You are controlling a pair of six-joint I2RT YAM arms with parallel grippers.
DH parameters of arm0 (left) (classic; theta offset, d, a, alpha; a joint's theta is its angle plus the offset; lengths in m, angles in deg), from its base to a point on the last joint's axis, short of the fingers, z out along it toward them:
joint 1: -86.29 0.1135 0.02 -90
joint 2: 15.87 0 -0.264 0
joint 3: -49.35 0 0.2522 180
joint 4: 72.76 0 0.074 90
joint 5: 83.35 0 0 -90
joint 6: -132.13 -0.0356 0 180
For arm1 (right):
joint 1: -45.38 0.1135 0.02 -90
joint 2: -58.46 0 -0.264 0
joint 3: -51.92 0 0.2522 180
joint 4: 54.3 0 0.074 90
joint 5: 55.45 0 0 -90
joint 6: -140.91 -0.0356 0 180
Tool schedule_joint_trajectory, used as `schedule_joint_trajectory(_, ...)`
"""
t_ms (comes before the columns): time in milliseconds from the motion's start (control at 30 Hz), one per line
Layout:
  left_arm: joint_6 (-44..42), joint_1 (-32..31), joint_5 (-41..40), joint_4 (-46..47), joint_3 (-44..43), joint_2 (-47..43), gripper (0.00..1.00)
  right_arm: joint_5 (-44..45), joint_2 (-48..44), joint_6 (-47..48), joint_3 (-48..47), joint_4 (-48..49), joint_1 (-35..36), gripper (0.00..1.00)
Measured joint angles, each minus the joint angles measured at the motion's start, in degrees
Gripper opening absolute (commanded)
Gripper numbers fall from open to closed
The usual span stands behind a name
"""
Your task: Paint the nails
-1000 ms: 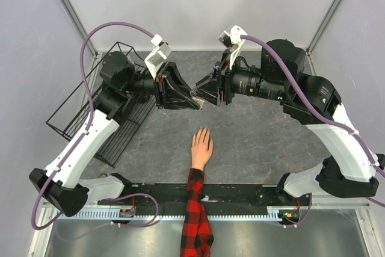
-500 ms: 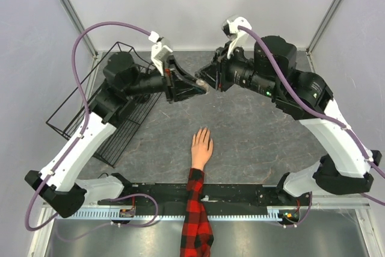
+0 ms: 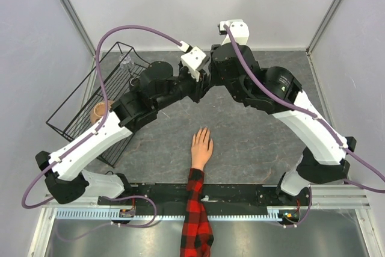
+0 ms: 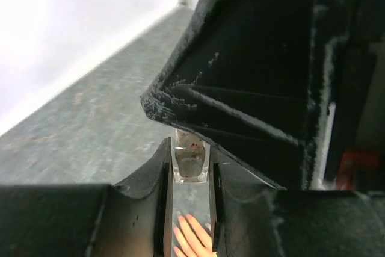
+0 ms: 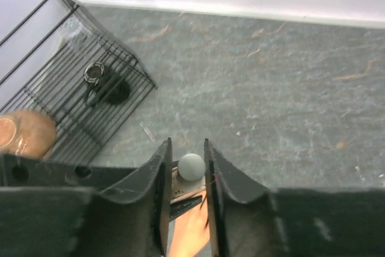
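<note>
- Clamped by the left jaws: a small clear bottle (image 4: 190, 164), upright between two black fingers (image 4: 161, 179).
- Set narrowly by the right jaws around a pale round cap (image 5: 191, 167); impossible to tell whether pinching it or only flanking it.
- Brought tip to tip, with the right jaws directly over the bottle and their black housing filling much of the left wrist view.
- Raised well above the grey counter (image 3: 258, 142): left arm (image 3: 102, 136) bent at the elbow and reaching up and inward from its base, right arm (image 3: 307, 118) mirrored, wrists meeting near the middle toward the far side.
- Reddish specks on the bottle glass, too blurred to read as writing.
- Nearer the bases than that meeting point, lying flat on the counter: a peach mannequin hand (image 3: 201, 147), fingertips pointing away from the bases.
- At those fingertips, the nails (image 3: 203, 130), skin-toned and barely made out, well apart from both sets of jaws.
- Behind the wrist, a red-and-black plaid sleeve (image 3: 195, 209) crossing the black base rail (image 3: 240, 194) to the near edge.
- At the left, a black wire rack (image 3: 75, 97) holding a brown round thing (image 5: 21, 133) and a small dark item (image 5: 102, 82).
- Looped over the left arm, a purple cable (image 3: 129, 28).
</note>
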Motion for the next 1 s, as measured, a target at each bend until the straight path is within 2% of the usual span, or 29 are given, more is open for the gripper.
schedule_joint_trajectory(200, 1.07, 6.25, 22.38, 2.23, 3.52, -4.81, 0.02, -7.74, -4.31, 3.02, 3.72, 2.69, 0.39, 0.76)
schedule_joint_trajectory(300, 3.54, 11.91, 31.74, 3.98, 4.72, -7.37, 0.02, -13.44, -7.06, 5.86, 6.16, 6.03, -0.33, 0.83)
schedule_joint_trajectory(433, 8.31, 17.46, 46.97, 7.15, 5.03, -8.70, 0.02, -28.24, -12.37, 9.88, 11.37, 11.52, -3.48, 0.83)
schedule_joint_trajectory(567, 15.96, 21.05, 58.88, 12.57, 5.03, -7.17, 0.02, -42.38, -14.56, 12.70, 12.02, 12.41, -6.56, 0.79)
schedule_joint_trajectory(700, 22.91, 22.73, 66.69, 18.36, 5.03, -4.79, 0.02, -52.59, -14.84, 13.22, 11.85, 13.20, -7.96, 0.71)
schedule_joint_trajectory(833, 27.63, 22.88, 70.97, 21.20, 5.03, -3.17, 0.02, -58.14, -14.75, 13.03, 11.85, 13.81, -8.39, 0.65)
schedule_joint_trajectory(933, 29.75, 22.88, 72.91, 22.93, 5.03, -2.97, 0.02, -60.46, -14.75, 12.79, 11.85, 14.73, -8.68, 0.53)
schedule_joint_trajectory(967, 30.45, 22.88, 73.37, 23.63, 5.03, -2.97, 0.02, -60.72, -14.75, 12.79, 11.85, 14.97, -8.68, 0.46)
schedule_joint_trajectory(1000, 30.80, 22.88, 73.77, 24.02, 5.03, -2.97, 0.02, -60.89, -14.75, 12.59, 11.85, 15.30, -8.68, 0.44)
